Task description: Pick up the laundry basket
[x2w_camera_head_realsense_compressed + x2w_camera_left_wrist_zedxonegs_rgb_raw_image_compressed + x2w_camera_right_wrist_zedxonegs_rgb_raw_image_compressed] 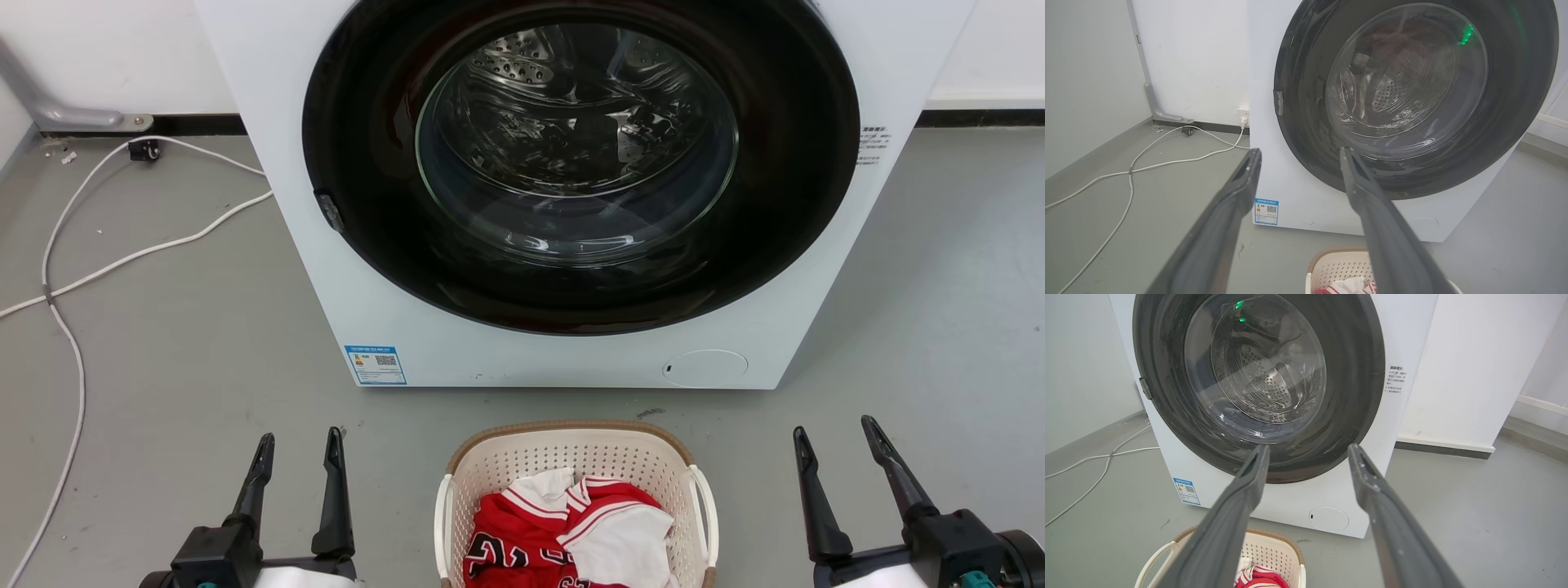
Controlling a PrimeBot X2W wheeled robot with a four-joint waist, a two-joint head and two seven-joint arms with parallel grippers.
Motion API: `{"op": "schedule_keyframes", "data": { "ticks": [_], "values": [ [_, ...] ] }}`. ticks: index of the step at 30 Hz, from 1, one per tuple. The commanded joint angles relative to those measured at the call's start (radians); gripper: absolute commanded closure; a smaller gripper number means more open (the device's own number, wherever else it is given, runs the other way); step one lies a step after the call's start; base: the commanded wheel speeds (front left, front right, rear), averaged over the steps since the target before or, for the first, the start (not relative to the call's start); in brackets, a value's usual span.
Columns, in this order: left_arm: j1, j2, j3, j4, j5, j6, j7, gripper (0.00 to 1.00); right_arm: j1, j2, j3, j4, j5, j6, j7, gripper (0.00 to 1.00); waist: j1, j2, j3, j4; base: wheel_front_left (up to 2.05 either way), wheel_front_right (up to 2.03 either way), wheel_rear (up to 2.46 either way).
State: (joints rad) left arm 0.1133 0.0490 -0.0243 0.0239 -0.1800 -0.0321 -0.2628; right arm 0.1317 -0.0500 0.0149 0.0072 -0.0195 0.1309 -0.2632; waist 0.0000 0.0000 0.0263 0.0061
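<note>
The laundry basket [571, 457] is cream perforated plastic with a brown woven rim and white loop handles at both sides. It stands on the grey floor at the bottom centre of the head view, holding red and white clothes [571, 531]. My left gripper [299, 443] is open, well to the basket's left, touching nothing. My right gripper [834, 433] is open too, off to the basket's right. The basket's far rim [1339, 255] peeks in at the bottom of the left wrist view, and the basket [1274, 547] lies low behind the left finger in the right wrist view.
A white front-loading washing machine [392, 327] with a shut dark round door [580, 163] stands just behind the basket. White cables [73, 278] trail over the floor at the left. A white wall [1474, 375] runs to the right of the machine.
</note>
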Motion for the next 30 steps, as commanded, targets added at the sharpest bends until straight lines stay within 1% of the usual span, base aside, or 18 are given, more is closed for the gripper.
{"op": "schedule_keyframes", "data": {
  "ticks": [1, 5, 9, 14, 22, 25, 30],
  "values": [
    [0.002, 0.002, -0.001, 0.002, 0.003, 0.003, -0.003, 0.00, 0.006, 0.000, 0.002, -0.002, -0.001, 0.000, -0.002, 0.00, 0.0000, 0.0000, 0.001, 0.001, 0.00, 0.00, 0.00],
    [-0.005, 0.002, 0.000, 0.004, -0.001, 0.003, -0.003, 0.00, 0.001, 0.000, 0.004, -0.005, 0.002, 0.000, -0.002, 0.00, 0.0000, 0.0000, 0.009, 0.001, 0.00, 0.00, 0.00],
    [-0.038, 0.002, -0.001, 0.023, -0.006, -0.011, -0.003, 0.00, -0.025, 0.000, 0.011, 0.001, -0.011, 0.000, -0.002, 0.00, 0.0000, 0.0000, 0.039, 0.004, 0.00, 0.00, 0.00],
    [-0.114, 0.002, -0.005, 0.099, -0.014, -0.031, -0.003, 0.00, -0.089, 0.000, 0.030, 0.062, -0.047, 0.000, -0.002, 0.00, 0.0000, 0.0000, 0.111, 0.003, 0.00, 0.00, 0.00],
    [-0.280, 0.002, -0.001, 0.281, 0.013, -0.072, -0.003, 0.00, -0.254, 0.000, 0.055, 0.228, -0.102, 0.000, -0.002, 0.00, 0.0000, 0.0000, 0.271, -0.014, 0.00, 0.00, 0.00],
    [-0.338, 0.004, 0.002, 0.358, 0.034, -0.084, -0.003, 0.00, -0.316, 0.000, 0.061, 0.310, -0.116, 0.000, -0.002, 0.00, 0.0000, 0.0000, 0.322, -0.022, 0.00, 0.00, 0.00],
    [-0.429, 0.025, -0.014, 0.489, 0.050, -0.096, -0.003, 0.00, -0.413, 0.000, 0.067, 0.456, -0.134, 0.000, -0.002, 0.00, 0.0000, 0.0000, 0.404, -0.029, 0.00, 0.00, 0.00]
  ]
}}
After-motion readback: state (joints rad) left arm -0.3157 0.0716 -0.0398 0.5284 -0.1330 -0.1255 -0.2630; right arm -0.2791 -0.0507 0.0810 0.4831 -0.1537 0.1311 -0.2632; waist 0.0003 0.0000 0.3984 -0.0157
